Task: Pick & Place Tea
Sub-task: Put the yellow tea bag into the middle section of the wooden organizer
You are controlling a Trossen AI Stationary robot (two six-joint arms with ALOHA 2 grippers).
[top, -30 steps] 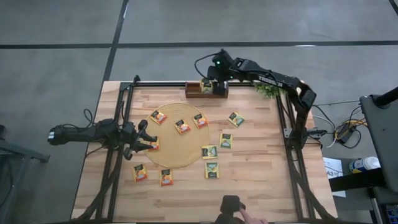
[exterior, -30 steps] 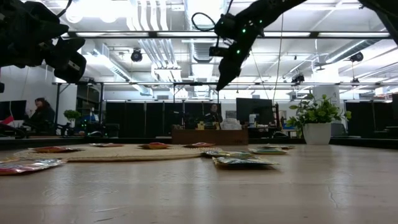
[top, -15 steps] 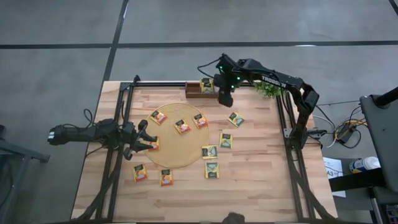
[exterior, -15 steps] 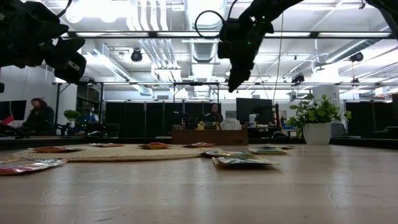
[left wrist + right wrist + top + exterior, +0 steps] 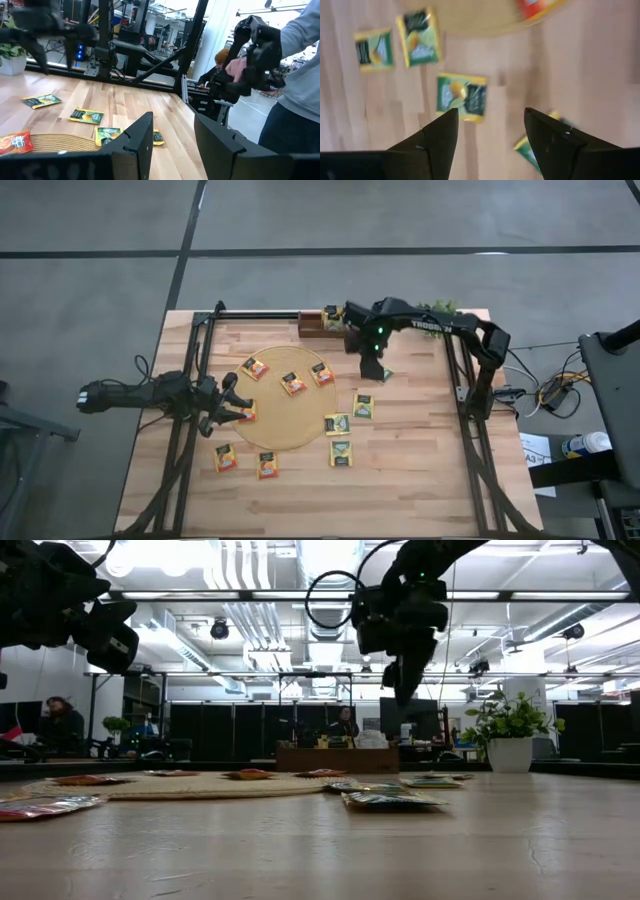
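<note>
**Right arm poised over a loose sachet, nothing yet picked**

The tea consists of small flat square foil sachets, some orange and some green-yellow, scattered flat on the pale wooden tabletop (image 5: 420, 470). Three orange ones lie on the large round tan woven mat (image 5: 285, 405); a fourth orange sachet (image 5: 246, 412) rests at the mat's left edge. The others lie on bare wood around the mat. The sachet that matters now is the green-yellow sachet (image 5: 382, 373) just right of the mat, fully visible in the high view, just nearer the front than the one partly covered by the arm. In the right wrist view you see it at (image 5: 532, 150), beside one fingertip, with another green-yellow sachet (image 5: 461, 97) farther off.

The right gripper (image 5: 369, 366) hangs near that spot, well clear of the table in the low view, with its fingers parted and nothing between them. The left gripper (image 5: 238, 408) waits raised at the mat's left edge, just beside the orange sachet there, its fingers also apart and empty.

The brown wooden tray (image 5: 322, 325) stands at the table's far edge, with a sachet already upright in it.

You are most likely in the approach step of a pick. The next move calls for centring the open fingers over the sachet and then descending. Expect the thin, flat packet to be awkward to pinch off the wood.
</note>
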